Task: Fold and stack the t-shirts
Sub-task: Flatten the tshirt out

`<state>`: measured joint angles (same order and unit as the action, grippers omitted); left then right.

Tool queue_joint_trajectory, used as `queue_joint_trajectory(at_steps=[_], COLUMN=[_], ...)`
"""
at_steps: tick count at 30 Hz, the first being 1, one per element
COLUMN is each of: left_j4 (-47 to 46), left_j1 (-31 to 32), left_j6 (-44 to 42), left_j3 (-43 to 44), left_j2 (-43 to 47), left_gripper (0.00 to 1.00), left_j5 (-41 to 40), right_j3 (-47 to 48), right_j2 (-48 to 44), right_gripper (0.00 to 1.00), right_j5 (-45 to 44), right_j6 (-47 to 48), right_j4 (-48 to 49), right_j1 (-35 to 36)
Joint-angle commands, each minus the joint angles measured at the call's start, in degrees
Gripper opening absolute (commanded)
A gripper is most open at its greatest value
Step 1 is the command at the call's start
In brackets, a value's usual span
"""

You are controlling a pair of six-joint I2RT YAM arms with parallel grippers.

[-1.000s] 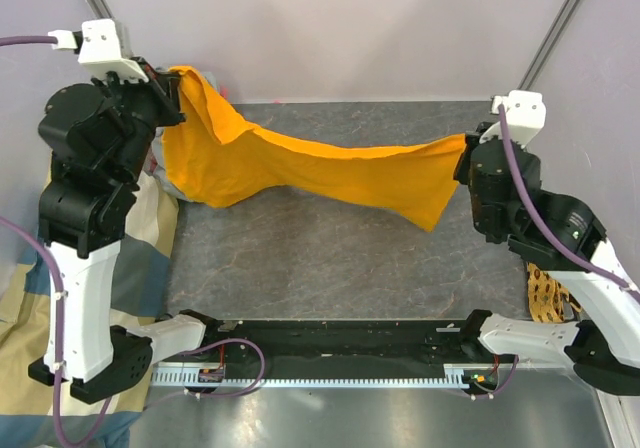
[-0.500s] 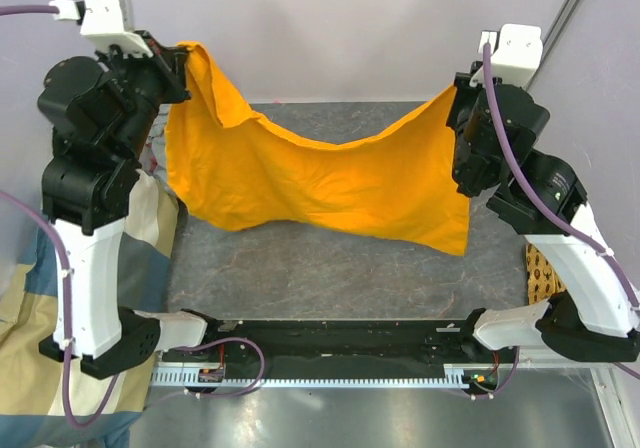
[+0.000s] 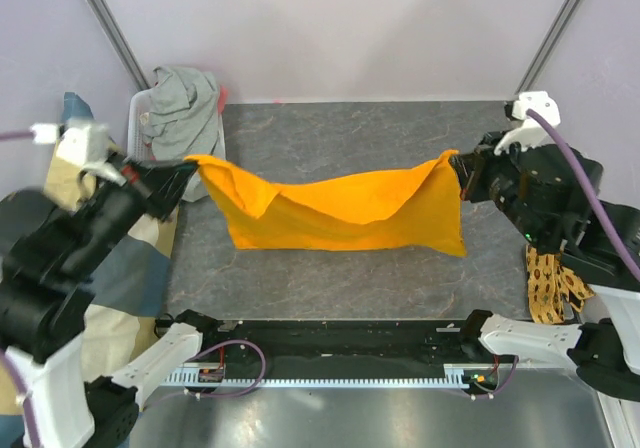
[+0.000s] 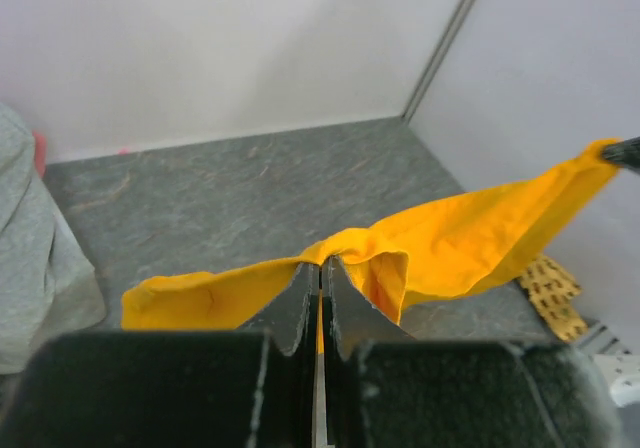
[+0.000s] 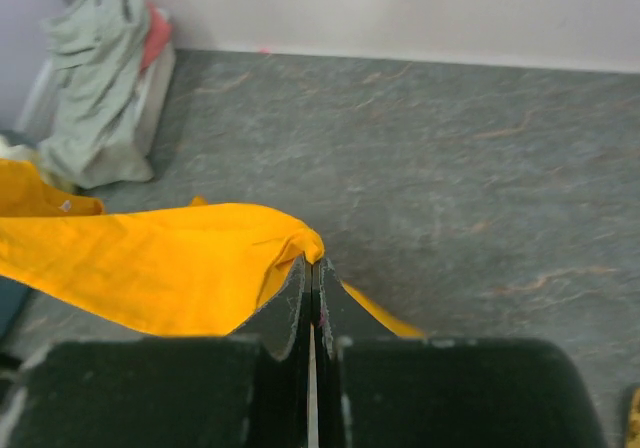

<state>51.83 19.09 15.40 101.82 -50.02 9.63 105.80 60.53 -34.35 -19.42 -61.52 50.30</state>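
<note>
Pinched shut on 1 end of the orange t-shirt (image 3: 340, 213) with the left claw (image 3: 190, 165), on the other end with the right claw (image 3: 455, 163). Slung sagging over the worktop (image 3: 350, 278). Could slip from so thin a pinch if pulled tauter. Could land bunched and doubled if lowered unevenly. Might snag the grey t-shirt (image 3: 180, 108) heaped far left.

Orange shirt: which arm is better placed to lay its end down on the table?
Probably the right. The right gripper pinches its corner of the orange t-shirt above the table, while the left gripper holds its end just inside the table's left edge.
</note>
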Motion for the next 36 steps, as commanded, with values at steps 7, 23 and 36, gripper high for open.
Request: queue_joint_trajectory(at_steps=[7, 23, 36], left_j4=[-8.48, -29.08, -29.07], left_j1=[-0.02, -1.69, -1.78], left_j6=[3.15, -9.33, -7.05], left_j3=[-9.43, 23.25, 5.36], left_j2=[-0.23, -55.4, -29.72], left_gripper=[0.02, 0.02, 0.02], left_j5=[-1.0, -6.91, -4.86], right_j3=[-12.17, 4.52, -8.2], right_j2=[-2.97, 33.66, 14.37], right_gripper=[0.0, 0.0, 0.0], right_j5=[-5.53, 5.96, 19.57], right_j6=[-7.04, 8.25, 5.71], right_j4=[3.67, 37.0, 33.48], right_j1=[-0.03, -34.57, -34.92])
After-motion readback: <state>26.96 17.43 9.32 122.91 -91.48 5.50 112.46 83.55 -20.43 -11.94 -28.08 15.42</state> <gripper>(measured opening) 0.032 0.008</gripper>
